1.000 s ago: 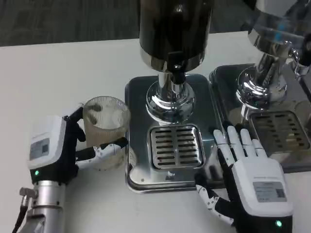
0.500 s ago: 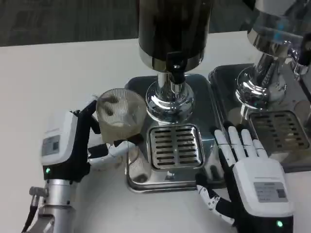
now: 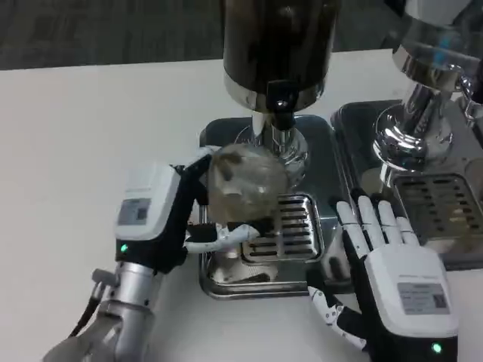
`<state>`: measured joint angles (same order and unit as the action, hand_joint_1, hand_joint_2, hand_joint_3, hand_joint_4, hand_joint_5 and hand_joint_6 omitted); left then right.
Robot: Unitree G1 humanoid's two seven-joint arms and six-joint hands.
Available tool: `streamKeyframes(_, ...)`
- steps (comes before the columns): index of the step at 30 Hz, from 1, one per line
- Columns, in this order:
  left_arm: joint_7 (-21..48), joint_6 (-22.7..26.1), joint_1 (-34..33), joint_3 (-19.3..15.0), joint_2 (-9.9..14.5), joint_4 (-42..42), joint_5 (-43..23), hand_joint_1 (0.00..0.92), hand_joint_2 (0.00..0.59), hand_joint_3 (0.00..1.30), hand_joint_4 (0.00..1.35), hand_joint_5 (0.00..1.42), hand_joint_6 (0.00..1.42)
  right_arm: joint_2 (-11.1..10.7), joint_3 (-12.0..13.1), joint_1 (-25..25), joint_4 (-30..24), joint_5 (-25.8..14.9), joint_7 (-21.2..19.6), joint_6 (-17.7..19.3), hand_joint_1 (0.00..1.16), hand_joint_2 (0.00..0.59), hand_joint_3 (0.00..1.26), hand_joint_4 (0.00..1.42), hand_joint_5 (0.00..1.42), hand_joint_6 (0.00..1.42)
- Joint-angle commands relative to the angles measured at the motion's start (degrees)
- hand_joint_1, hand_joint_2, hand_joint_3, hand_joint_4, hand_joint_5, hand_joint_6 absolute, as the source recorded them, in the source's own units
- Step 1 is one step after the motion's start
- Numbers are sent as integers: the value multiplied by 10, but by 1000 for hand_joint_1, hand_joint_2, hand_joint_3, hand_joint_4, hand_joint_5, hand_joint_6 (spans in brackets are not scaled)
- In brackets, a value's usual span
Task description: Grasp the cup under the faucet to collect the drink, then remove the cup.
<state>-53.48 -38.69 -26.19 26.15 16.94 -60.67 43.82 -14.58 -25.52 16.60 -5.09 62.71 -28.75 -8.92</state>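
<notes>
The cup (image 3: 243, 181), a clear ribbed glass, sits in the grasp of the left hand (image 3: 162, 222), just to the inside of its palm. It is blurred, and whether it has any drink in it cannot be told. The cup is held above the left part of the slotted grate (image 3: 290, 226), slightly left of and below the black faucet (image 3: 281, 105), which lies beyond the left hand's fingertips.

The left hand grips the cup from the cup's left side: its white back faces up and outward, dark fingers wrap round the far side of the glass, and a white and black finger (image 3: 226, 235) reaches across under the near side. The silver left forearm (image 3: 124, 317) runs down from the hand toward the lower left corner.

The grate is set in a shiny steel drip tray (image 3: 226, 279) that lies directly under the left hand's fingers. From the tray rises the chrome stand (image 3: 290, 151) of a dark drink dispenser (image 3: 278, 45), just beyond the cup.

The right hand (image 3: 392, 275) holds nothing. It lies flat with its white back up and its fingers (image 3: 370, 219) stretched out straight and slightly apart, pointing away from the robot, over the right edge of the drip tray. Beyond and to the outer side of the right hand stands a second dispenser (image 3: 434, 68) on its own tray with a grate (image 3: 438, 200). Everything rests on the white surface (image 3: 90, 128).
</notes>
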Motion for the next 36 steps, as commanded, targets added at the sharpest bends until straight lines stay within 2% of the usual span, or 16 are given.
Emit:
streamKeyframes(1, 3, 16, -52, 26, -22, -29, 21, 510, 95, 549, 732, 921, 1163, -1, 7, 11, -16, 0, -6, -3, 415, 420, 69, 0, 0, 82)
streamKeyframes(6, 28, 35, -84, 41, -51, -67, 22, 531, 93, 564, 748, 945, 1170, 3, 11, 22, -27, 1, -6, -7, 419, 426, 66, 0, 0, 82)
streamKeyframes(10, 32, 41, -89, 54, -58, -78, 24, 542, 86, 574, 759, 945, 1185, 5, 12, 31, -33, 2, -7, -10, 421, 429, 65, 0, 0, 82)
streamKeyframes(25, 15, 45, -43, 67, -45, -79, 21, 612, 35, 589, 784, 983, 1233, -3, 20, 28, -31, -6, 2, 2, 427, 431, 64, 0, 0, 79)
streamKeyframes(27, 12, 50, -42, 67, -44, -79, 20, 576, 26, 527, 706, 937, 1170, -3, 21, 28, -30, -7, 2, 3, 427, 431, 64, 0, 0, 79)
streamKeyframes(30, 14, 57, -44, 68, -44, -79, 18, 432, 38, 377, 494, 873, 976, -4, 22, 27, -29, -7, 3, 4, 427, 431, 64, 0, 0, 80)
streamKeyframes(32, 11, 54, -46, 66, -42, -77, 15, 365, 37, 338, 440, 822, 899, -4, 22, 27, -30, -5, 3, 3, 427, 431, 64, 0, 0, 81)
streamKeyframes(36, 2, 54, -46, 62, -37, -72, 14, 318, 34, 269, 363, 751, 791, -2, 24, 28, -32, -6, 2, 1, 428, 431, 64, 0, 0, 81)
